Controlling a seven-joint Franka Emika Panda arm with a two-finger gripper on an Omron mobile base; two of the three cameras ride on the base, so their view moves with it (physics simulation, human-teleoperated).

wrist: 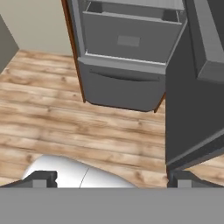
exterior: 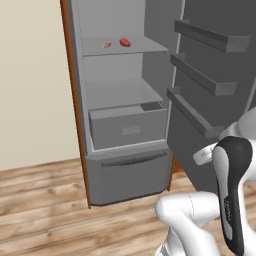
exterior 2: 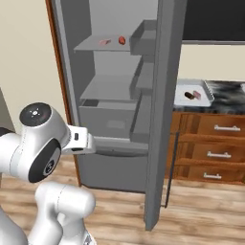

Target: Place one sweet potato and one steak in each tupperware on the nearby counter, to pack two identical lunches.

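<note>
Waiting on the fridge's top shelf [exterior: 142, 47] are an orange-red sweet potato [exterior: 125, 42] and, just beside it, a pale pink steak [exterior: 106, 45], apart from each other and both untouched. I judge these are the second lunch's share, since they are not yet packed. Over on the surface [exterior 2: 229, 91], right of the open fridge door [exterior 2: 162, 119], one tupperware [exterior 2: 182, 98] already holds a dark brown lump and a pinkish piece close together, so that box looks finished to me. I cannot make out a second tray from here.

My end effector [wrist: 112, 179] is spread wide and carries nothing, its two dark tips standing far apart at the bottom of the hand view. It points down at the wooden floor [wrist: 65, 127] in front of the fridge's lower drawer [wrist: 127, 41], well below the food. My arm is folded low by the base, so reaching that high shelf calls for a long lift, I reckon.
</note>
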